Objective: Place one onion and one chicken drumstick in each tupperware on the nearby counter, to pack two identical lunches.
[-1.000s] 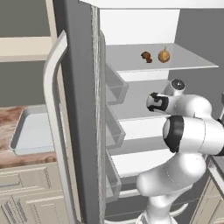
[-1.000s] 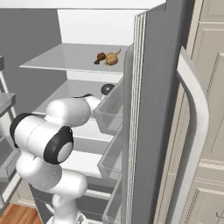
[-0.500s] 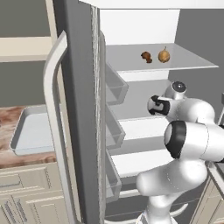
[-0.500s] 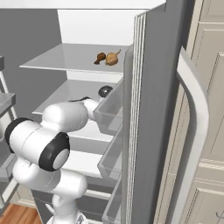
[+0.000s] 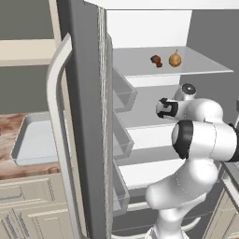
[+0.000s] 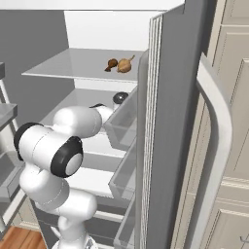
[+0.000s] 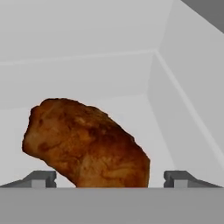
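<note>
Gripper (image 7: 109,177) wide open, holding nothing; chicken drumstick (image 7: 85,146) between its tips, just ahead, on fridge shelf (image 7: 131,105). Risk you face: closing off-centre on rounded, tapered meat lets it squirt forward toward rear wall. Second drumstick (image 5: 156,60) and onion (image 5: 175,59) one shelf above gripper. Pale tupperware (image 5: 32,144) on counter (image 5: 9,135), well to gripper's left beyond open fridge door (image 5: 86,116).

Kitchen, open fridge (image 5: 88,116), marbled counter (image 5: 9,126), cabinets (image 6: 233,121)
</note>
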Robot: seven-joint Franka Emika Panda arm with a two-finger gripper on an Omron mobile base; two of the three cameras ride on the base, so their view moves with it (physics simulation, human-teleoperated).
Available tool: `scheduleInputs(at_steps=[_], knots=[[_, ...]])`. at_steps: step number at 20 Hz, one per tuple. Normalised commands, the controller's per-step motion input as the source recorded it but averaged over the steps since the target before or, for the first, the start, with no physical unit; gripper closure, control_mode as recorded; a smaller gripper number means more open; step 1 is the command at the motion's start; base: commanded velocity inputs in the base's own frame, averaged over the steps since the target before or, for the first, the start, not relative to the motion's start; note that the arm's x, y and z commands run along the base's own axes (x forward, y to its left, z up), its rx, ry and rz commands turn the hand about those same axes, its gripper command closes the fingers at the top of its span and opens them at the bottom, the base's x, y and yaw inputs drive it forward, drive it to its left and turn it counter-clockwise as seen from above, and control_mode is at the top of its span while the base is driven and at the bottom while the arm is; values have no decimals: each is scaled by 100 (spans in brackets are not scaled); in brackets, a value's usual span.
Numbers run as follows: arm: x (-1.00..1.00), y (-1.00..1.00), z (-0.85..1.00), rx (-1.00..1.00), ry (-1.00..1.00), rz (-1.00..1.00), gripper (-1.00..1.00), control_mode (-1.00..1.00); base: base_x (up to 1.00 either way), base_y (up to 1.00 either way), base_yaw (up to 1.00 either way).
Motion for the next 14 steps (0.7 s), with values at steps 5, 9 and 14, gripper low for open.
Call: scheduleInputs(at_steps=[5, 9, 14], knots=[[-32, 12, -98, 0, 1, -6, 100, -100, 0, 0, 0], [-4, 10, -60, 0, 0, -3, 100, -100, 0, 0, 0], [-64, 0, -51, 0, 2, -3, 100, -100, 0, 0, 0]])
